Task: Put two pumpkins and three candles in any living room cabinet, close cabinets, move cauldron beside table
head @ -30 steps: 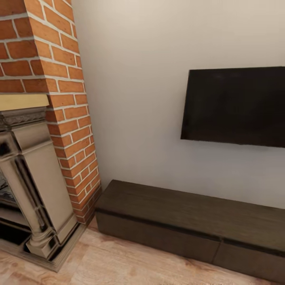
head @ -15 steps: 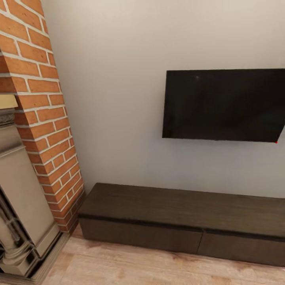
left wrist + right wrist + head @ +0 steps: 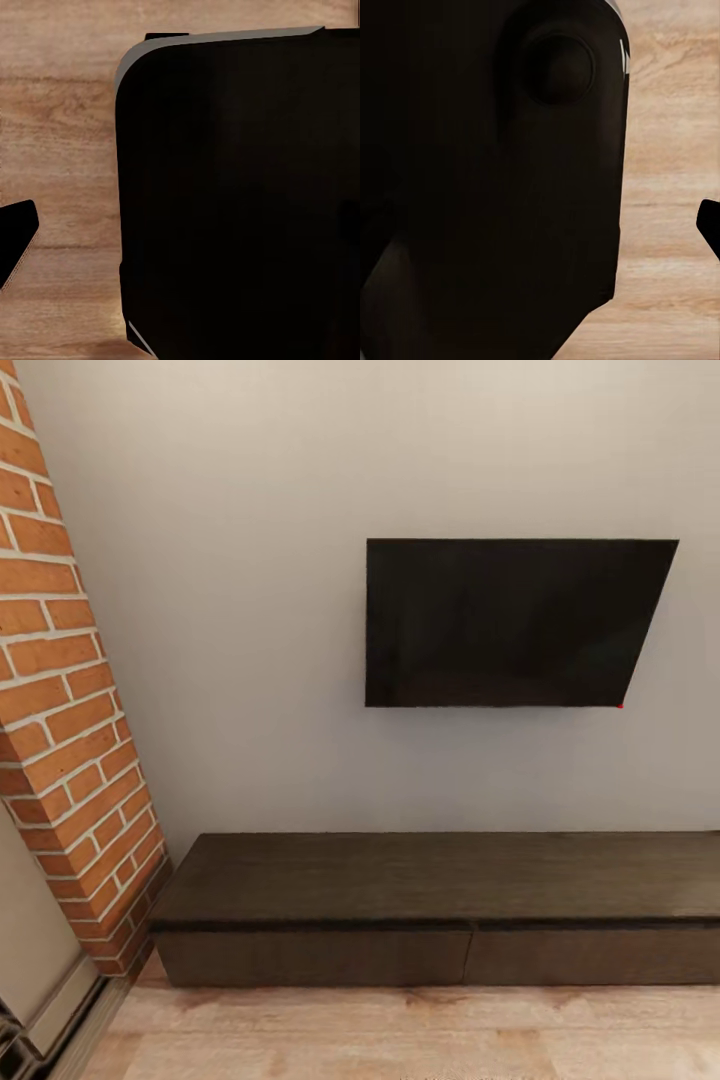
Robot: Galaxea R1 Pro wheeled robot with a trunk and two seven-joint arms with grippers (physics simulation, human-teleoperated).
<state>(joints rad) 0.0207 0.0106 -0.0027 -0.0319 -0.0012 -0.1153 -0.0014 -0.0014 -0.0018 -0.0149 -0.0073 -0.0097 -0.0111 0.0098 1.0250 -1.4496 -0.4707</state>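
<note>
The cabinet (image 3: pixel 430 880), a long low dark-brown TV unit, stands against the wall across the head view. Both of its wide drawer fronts, the left drawer front (image 3: pixel 310 957) and the right drawer front (image 3: pixel 600 955), sit flush and closed. The pumpkins, candles, cauldron and table are out of view. One dark fingertip (image 3: pixel 16 244) of my left gripper pokes in over the wood floor in the left wrist view. Likewise, a dark fingertip (image 3: pixel 709 225) of my right gripper shows at the frame's edge in the right wrist view. Neither gap can be judged.
A black TV (image 3: pixel 500 622) hangs on the pale wall above the cabinet. A red brick chimney (image 3: pixel 60 740) and the beige fireplace surround (image 3: pixel 35 960) stand at the left. My own black body panel (image 3: pixel 240 195) is close to both wrist cameras. Light wood floor (image 3: pixel 400 1035) runs before the cabinet.
The head camera has swung right: the fireplace has slid mostly out at the left and the cabinet and TV now sit squarer and more central. The cabinet itself has not moved.
</note>
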